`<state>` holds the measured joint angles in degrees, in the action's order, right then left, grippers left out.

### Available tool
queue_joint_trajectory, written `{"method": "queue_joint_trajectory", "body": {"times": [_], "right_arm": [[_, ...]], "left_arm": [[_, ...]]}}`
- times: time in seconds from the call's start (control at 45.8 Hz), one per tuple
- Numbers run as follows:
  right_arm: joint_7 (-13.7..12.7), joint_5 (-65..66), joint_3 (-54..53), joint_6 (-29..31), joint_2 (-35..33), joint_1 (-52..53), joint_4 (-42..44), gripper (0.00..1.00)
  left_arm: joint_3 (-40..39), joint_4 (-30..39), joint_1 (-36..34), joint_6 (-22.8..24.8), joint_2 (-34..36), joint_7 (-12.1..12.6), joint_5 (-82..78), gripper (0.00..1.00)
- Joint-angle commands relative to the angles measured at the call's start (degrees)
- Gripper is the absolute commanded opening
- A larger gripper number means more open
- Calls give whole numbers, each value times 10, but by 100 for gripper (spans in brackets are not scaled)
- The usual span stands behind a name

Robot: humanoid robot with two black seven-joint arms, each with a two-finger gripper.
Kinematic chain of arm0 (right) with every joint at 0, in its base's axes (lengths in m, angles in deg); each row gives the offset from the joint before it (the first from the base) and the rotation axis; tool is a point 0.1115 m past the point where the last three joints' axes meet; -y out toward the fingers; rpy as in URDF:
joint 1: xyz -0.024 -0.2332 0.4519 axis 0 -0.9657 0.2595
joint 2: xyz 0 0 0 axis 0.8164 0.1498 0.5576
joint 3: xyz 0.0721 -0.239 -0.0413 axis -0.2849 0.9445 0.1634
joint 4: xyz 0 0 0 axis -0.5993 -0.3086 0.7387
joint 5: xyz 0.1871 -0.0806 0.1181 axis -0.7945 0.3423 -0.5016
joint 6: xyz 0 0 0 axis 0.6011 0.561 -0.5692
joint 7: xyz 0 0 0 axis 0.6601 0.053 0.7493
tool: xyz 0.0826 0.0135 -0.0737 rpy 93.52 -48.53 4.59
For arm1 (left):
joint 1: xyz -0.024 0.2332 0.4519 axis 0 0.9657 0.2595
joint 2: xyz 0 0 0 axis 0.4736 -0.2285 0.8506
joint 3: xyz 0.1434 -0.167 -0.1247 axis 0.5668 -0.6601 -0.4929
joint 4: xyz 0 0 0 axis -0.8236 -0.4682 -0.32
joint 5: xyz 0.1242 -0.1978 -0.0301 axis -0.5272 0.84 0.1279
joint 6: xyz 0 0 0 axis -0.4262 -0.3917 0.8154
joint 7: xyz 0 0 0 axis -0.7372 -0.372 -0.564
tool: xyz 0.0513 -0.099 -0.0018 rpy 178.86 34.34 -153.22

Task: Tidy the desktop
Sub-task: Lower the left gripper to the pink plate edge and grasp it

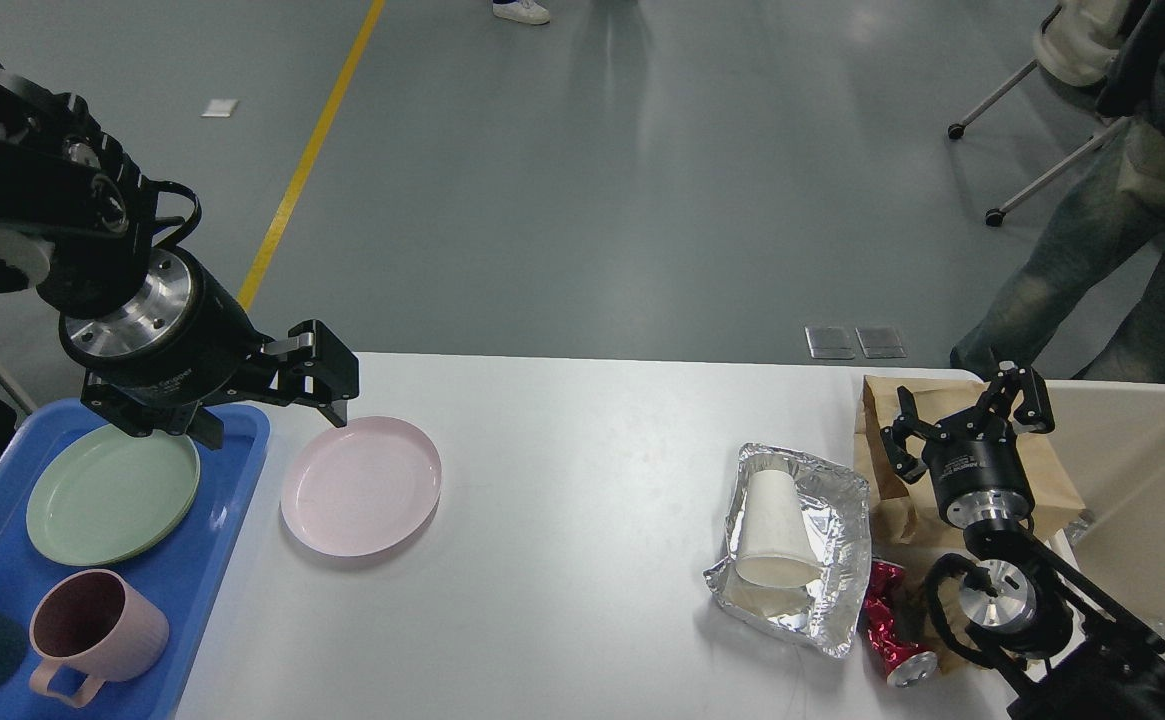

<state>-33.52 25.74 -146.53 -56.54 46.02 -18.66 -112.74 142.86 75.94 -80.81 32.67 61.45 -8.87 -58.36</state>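
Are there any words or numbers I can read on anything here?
Left tool: white lettering on its black body, too blurred to read.
Right tool: small white lettering on its black body, too small to read.
Crushed red can: a printed pattern, no letters readable.
No other writing shows.

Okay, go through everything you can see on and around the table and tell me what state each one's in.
Round pink plastic plate: flat on the white desktop, empty.
Round green plate: in the blue plastic tray, empty.
Pink ribbed mug: upright in tray.
White paper cup: tipped over in the crumpled foil tray.
Red can: crushed.
Left hand: open, empty.
Right hand: open, empty.
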Motion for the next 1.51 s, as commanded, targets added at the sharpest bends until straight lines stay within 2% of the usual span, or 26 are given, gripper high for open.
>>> {"method": "queue_joint_trajectory", "body": {"times": [0.0, 0.131, 0.35, 0.481, 0.699, 0.852, 1.093, 1.333, 1.486], "right_arm": [[0, 0, 0, 0, 0, 0, 0, 100], [0, 0, 0, 0, 0, 0, 0, 100], [0, -1, 0, 0, 0, 0, 0, 100], [0, 0, 0, 0, 0, 0, 0, 100], [0, 0, 0, 0, 0, 0, 0, 100], [0, 0, 0, 0, 0, 0, 0, 100], [0, 0, 0, 0, 0, 0, 0, 100], [0, 0, 0, 0, 0, 0, 0, 100], [0, 0, 0, 0, 0, 0, 0, 100]], "left_arm": [[0, -8, 25, -10, 0, -8, 4, 95], [9, -28, 82, -62, 8, -6, 54, 94], [25, -41, 212, -214, 32, -3, 162, 94], [5, -81, 313, -269, 69, -6, 169, 94], [-134, -204, 502, -296, 155, -6, 161, 94], [-210, -303, 608, -295, 165, 0, 119, 94], [-275, -410, 684, -296, 154, 2, 54, 94], [-324, -490, 747, -301, 104, 3, 11, 93], [-342, -497, 762, -302, 97, 3, 1, 85]]}}
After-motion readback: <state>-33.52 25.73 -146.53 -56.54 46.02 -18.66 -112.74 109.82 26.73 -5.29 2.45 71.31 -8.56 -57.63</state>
